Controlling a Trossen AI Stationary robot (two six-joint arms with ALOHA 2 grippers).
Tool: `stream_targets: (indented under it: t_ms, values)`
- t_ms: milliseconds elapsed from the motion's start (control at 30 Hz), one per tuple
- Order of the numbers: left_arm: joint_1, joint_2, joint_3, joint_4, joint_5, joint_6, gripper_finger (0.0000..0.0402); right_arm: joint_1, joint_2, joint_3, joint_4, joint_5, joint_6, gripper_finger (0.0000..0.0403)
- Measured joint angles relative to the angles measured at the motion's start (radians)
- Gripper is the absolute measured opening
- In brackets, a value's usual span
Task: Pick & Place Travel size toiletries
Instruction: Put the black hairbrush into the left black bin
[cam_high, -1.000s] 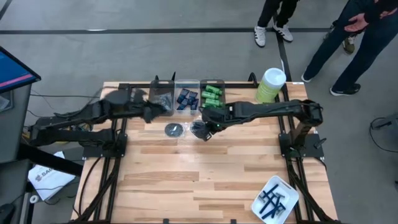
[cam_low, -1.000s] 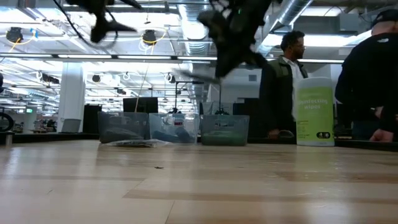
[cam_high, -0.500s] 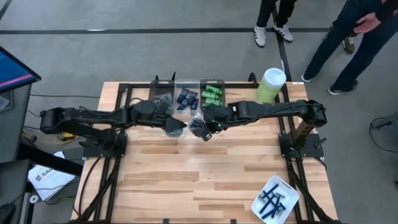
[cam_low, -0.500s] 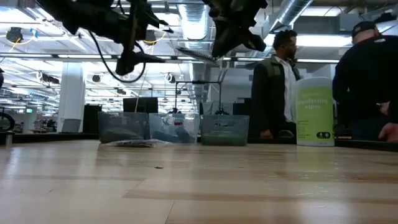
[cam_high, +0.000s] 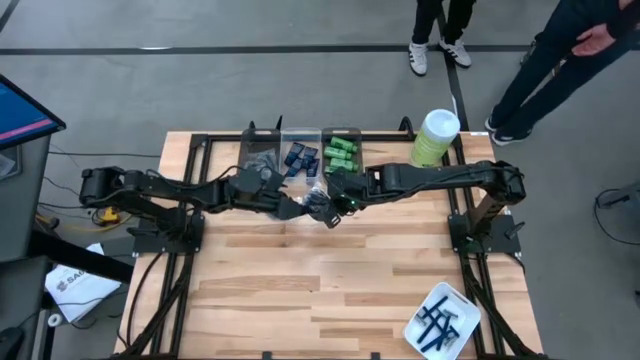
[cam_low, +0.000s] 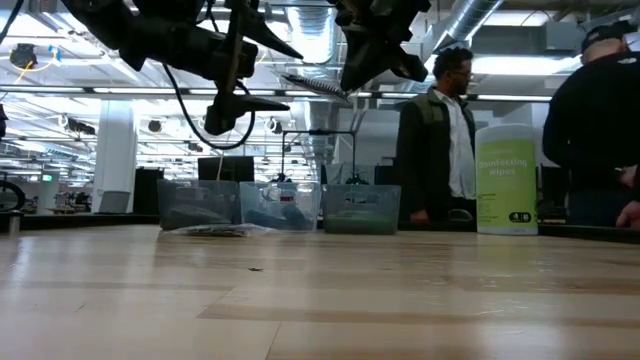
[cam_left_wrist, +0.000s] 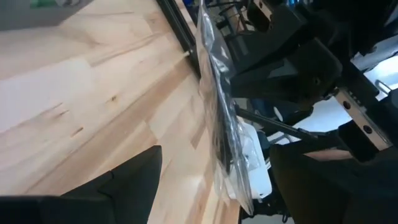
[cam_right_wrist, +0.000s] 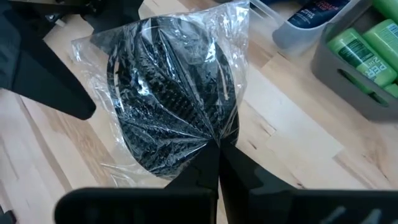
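Right gripper (cam_right_wrist: 214, 163) was clamped on the edge of a round dark packet (cam_right_wrist: 174, 102) in clear wrap, held above the table (cam_high: 330, 270) mid-width near the far bins. Left gripper (cam_high: 296, 208), fingers spread wide and empty, sat just beside the packet. Behind stood three bins (cam_high: 300, 155) with tubes (cam_high: 298, 158) and green bottles (cam_high: 340, 154).

A round dark grey packet (cam_right_wrist: 171, 109) in crinkly clear wrap hangs above the table, lifted off the wood near the back edge. Green mini bottles (cam_high: 341, 153) fill the right-hand bin along that back edge. Navy squeeze tubes (cam_high: 299, 158) lie jumbled in the middle bin. Thin razors (cam_high: 437, 322) lie crossed in the front right corner.
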Motion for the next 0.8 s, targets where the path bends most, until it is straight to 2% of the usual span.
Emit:
stream_targets:
  t_ms: [133, 233, 667, 733, 800]
  values:
    - [0.0, 0.0, 0.0, 0.007, -0.053, 0.0, 0.0284, 0.004, 0.0, 0.0, 0.0, 0.0, -0.005, 0.0]
    - [0.001, 0.0, 0.0, 0.019, -0.067, 0.0, 0.0255, 0.005, 0.0, 0.0, 0.0, 0.0, -0.013, 0.0]
    - [0.001, 0.0, 0.0, 0.02, -0.079, 0.002, 0.0039, 0.005, 0.0, 0.0, 0.041, 0.0, -0.076, 0.0]
    - [0.001, -0.001, 0.0, 0.02, -0.068, 0.006, 0.0021, 0.006, 0.0, 0.0, 0.058, -0.001, -0.105, 0.0003]
    - [0.001, -0.001, 0.0, 0.02, -0.062, 0.018, 0.0021, 0.008, 0.0, 0.0, 0.07, -0.002, -0.13, 0.0015]
